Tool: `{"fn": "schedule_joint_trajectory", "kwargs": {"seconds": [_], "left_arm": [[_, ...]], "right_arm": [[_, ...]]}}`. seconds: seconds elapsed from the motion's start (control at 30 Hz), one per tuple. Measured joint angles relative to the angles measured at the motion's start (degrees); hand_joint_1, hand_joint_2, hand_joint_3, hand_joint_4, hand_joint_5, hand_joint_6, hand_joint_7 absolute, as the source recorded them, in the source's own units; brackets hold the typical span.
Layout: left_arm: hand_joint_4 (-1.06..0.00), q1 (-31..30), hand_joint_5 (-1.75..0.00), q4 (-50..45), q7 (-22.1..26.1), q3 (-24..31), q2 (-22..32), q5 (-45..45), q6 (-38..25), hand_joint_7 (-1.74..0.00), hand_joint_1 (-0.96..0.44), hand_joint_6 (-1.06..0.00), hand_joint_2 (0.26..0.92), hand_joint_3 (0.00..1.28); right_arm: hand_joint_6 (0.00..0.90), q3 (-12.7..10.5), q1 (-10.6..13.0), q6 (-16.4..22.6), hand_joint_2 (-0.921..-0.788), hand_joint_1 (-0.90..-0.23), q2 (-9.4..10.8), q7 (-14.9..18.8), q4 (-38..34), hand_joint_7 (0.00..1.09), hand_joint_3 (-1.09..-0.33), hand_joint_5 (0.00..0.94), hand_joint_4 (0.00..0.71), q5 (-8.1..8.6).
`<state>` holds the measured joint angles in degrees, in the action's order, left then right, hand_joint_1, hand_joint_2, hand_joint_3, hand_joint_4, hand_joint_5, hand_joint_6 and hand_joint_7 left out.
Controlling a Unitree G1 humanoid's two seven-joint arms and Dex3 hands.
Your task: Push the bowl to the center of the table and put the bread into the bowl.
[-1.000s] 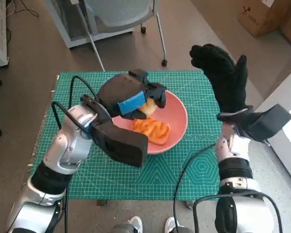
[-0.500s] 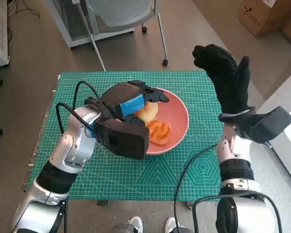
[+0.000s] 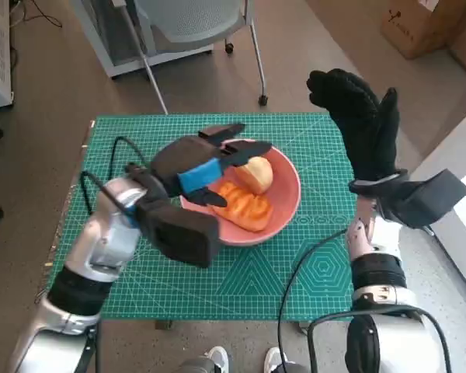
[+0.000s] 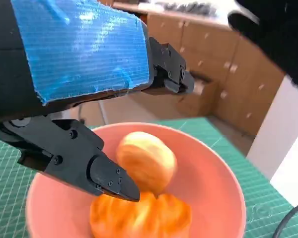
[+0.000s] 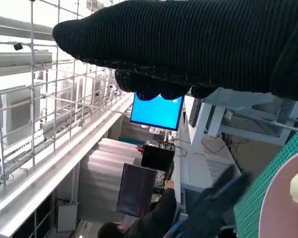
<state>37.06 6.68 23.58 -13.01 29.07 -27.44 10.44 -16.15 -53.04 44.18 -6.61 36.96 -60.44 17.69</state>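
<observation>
Pink is the bowl (image 3: 283, 203), sitting near the middle of the green cutting mat (image 3: 311, 272) that covers the table, a touch toward one o'clock from the mat's centre; inside it lie two pieces of bread, a pale round roll (image 3: 256, 172) toward twelve o'clock of the bowl and an orange, ridged piece (image 3: 245, 205) toward six o'clock, the two touching; the left hand (image 3: 200, 166) hangs over the bowl's nine o'clock rim, blue tape across its back, its black fingers (image 4: 102, 173) spread apart and holding nothing; in the left wrist view one finger reaches above the roll and another points down beside the orange piece, with clear air between them and the roll; the right hand (image 3: 357, 124) is raised at about two o'clock of the bowl, beyond the mat's edge, glove upright, fingers extended and close together, nothing in it; a grey chair (image 3: 194, 23) stands past the table at twelve o'clock; in the right wrist view a person (image 5: 149, 218) sits by dark monitors (image 5: 139, 188), with a blue screen (image 5: 156, 111) above.
</observation>
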Motion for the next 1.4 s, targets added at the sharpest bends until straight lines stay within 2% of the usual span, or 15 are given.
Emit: {"fn": "schedule_joint_trajectory", "kwargs": {"seconds": [0.3, 0.5, 0.7, 1.1, 1.4], "left_arm": [[-0.07, -3.56, 0.0, 1.18, -1.45, 9.74, 0.34, 13.77, 6.1, -0.02, -0.31, -0.25, 0.805, 0.01], [-0.06, -5.86, 0.0, 0.26, -1.92, 16.09, -3.0, 26.38, 7.82, -0.02, -0.34, -0.23, 0.832, 0.02], [-0.08, -7.17, -0.01, -3.07, -3.25, 20.5, -6.3, 34.57, 7.59, -0.02, -0.42, -0.23, 0.863, 0.04], [-0.11, -9.83, -0.02, -3.19, -5.52, 24.7, -8.33, 37.7, 14.5, -0.04, -0.45, -0.23, 0.884, 0.03], [-0.12, -11.73, -0.01, -5.88, -2.66, 24.43, -11.75, 47.91, 11.37, -0.1, -0.42, -0.29, 0.884, 0.02]], "right_arm": [[0.522, 0.38, -0.01, -0.09, -0.921, -0.577, 0.0, 0.04, 0.0, 0.0, -0.616, 0.001, 0.414, 0.07], [0.524, 0.44, -0.1, -0.7, -0.921, -0.577, 0.02, 0.03, 0.24, 0.0, -0.615, 0.001, 0.416, 0.09], [0.528, 0.71, -0.23, -1.41, -0.921, -0.577, 0.12, 0.02, 1.98, 0.0, -0.615, 0.002, 0.419, 0.11], [0.527, 1.89, -0.15, -1.25, -0.921, -0.572, 0.24, -0.56, 6.03, 0.0, -0.625, 0.0, 0.414, -0.11], [0.526, 3.1, -0.14, -1.11, -0.921, -0.578, 0.19, -1.89, 7.07, 0.0, -0.635, 0.0, 0.403, -0.77]]}}
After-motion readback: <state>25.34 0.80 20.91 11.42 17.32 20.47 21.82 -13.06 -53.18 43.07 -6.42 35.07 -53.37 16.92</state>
